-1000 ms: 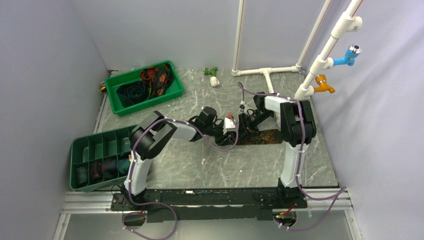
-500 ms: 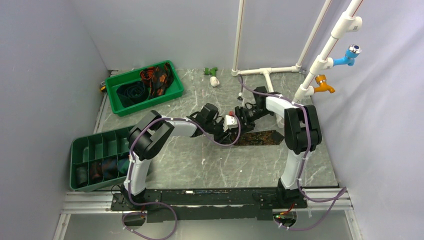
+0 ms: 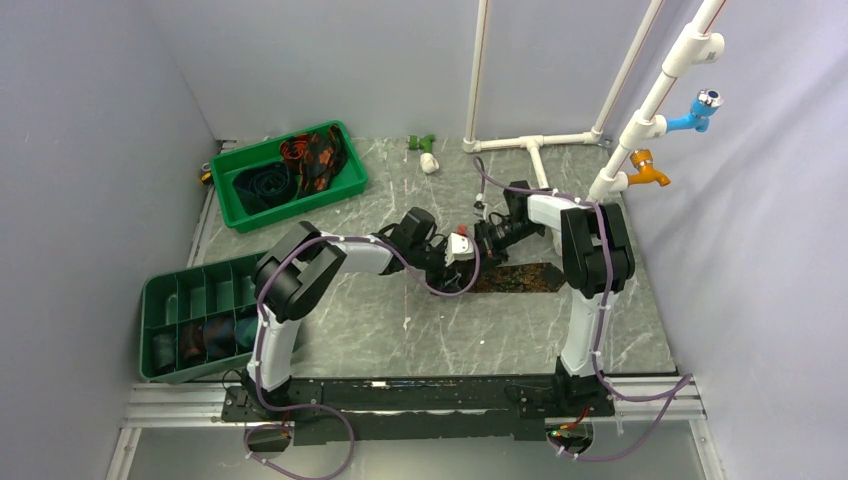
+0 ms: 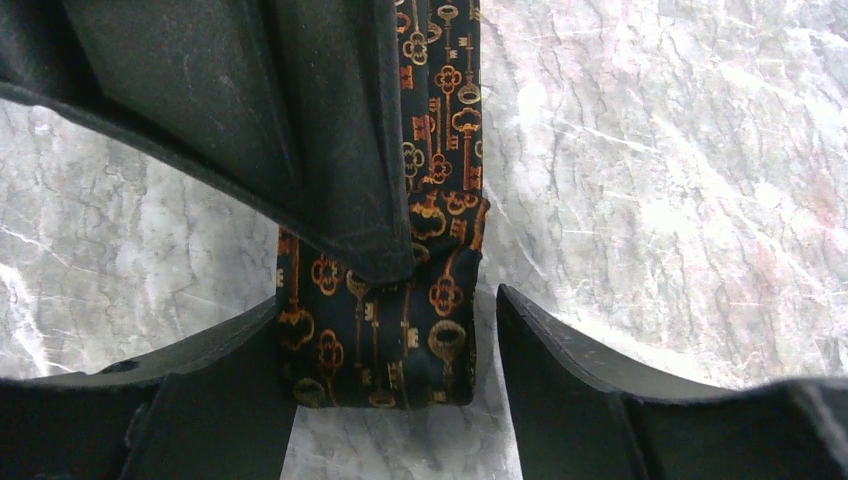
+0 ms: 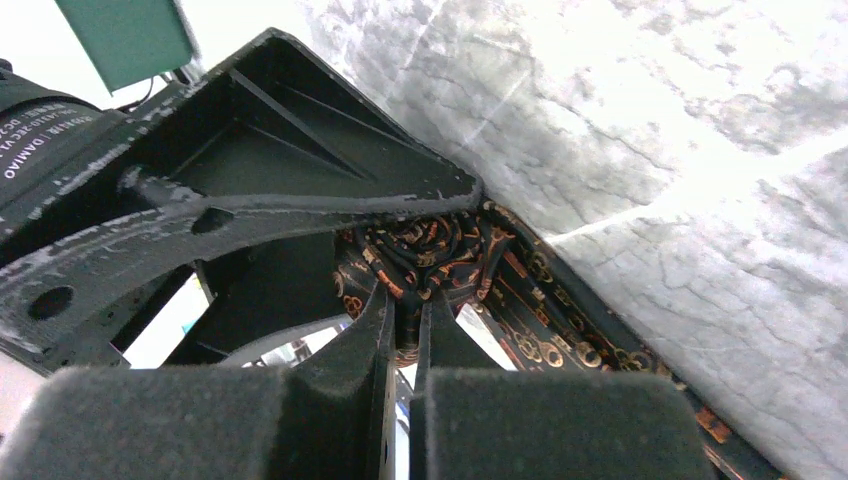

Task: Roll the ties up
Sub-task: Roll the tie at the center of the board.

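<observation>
Two green trays sit on the left side of the counter (image 3: 400, 330). A divided tray (image 3: 190, 295) lies against the left edge by the near-left corner, with rolled ties (image 3: 195, 342) in its nearer compartments. An open tray (image 3: 300, 207) towards the far-left corner holds loose ties (image 3: 300, 160), navy-teal and black with red-orange print, heaped together. The left arm reaches from its base to the middle of the counter, where both tools meet over one dark brown tie (image 4: 445, 300) printed with orange keys. That tie lies flat on the marbled counter, its length running towards the right edge and its other end at the centre. The left tool (image 4: 388, 312) stands low over that end with its fingers (image 4: 570, 370) apart, one on each side of the cloth. One finger is at the tie's edge, and the other is just beside it with a strip of counter showing between. The right tool (image 5: 400, 300) comes in from the far side, its two fingers pressed together on the tie's end, where the cloth bunches into a small fold at the fingertips. One of its fingers lies along the tie between the left tool's fingers. Behind the right arm, white pipes (image 3: 530, 142) stand at the far edge. A blue tap (image 3: 700, 110) and an orange tap (image 3: 648, 168) are on the slanted pipe near the far-right corner.
</observation>
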Robot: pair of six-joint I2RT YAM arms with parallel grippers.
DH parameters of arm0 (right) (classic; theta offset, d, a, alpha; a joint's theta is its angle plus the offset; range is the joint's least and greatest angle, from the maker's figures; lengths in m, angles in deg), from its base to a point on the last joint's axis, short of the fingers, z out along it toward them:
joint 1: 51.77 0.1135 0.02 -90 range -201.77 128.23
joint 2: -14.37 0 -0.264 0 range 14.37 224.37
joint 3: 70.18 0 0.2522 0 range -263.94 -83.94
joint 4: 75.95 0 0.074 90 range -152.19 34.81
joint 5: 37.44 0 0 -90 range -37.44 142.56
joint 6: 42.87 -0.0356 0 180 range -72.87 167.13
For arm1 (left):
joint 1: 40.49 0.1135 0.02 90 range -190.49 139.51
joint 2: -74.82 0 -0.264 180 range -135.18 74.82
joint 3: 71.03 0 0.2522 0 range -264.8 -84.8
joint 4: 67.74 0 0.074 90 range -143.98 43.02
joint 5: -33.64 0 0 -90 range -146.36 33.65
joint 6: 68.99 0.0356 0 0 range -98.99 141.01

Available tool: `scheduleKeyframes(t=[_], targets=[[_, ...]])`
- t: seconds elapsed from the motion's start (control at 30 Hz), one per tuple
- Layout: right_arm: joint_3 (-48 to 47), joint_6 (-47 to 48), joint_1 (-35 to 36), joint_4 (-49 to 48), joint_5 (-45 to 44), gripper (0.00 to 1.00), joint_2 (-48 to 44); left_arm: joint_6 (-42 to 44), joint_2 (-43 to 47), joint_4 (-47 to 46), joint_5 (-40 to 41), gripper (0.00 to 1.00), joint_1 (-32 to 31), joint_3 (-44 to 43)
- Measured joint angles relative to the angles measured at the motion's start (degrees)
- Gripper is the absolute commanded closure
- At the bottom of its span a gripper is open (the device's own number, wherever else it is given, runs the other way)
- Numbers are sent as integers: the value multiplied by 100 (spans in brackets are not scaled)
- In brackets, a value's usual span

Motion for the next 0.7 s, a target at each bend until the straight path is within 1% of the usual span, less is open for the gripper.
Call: scheduleKeyframes(t=[0.07,0.17,0.2,0.33,0.57,0.63,0.7], targets=[[0,59,-61,48,22,100,48,61,2,7,-24,16,0,-2],[2,144,-90,79,2,100,57,57,4,-26,-68,9,9,-11],[2,177,-90,85,-4,100,57,35,13,-44,-74,2,11,-9],[4,284,-98,111,-28,100,55,-212,125,-205,17,1,35,136],[46,463,-120,136,-103,100,15,-804,704,-146,273,1,249,476],[46,496,-125,151,-133,100,11,-925,957,-267,232,1,365,619],[31,514,-125,179,-168,100,7,-1113,1274,-658,153,1,498,955]])
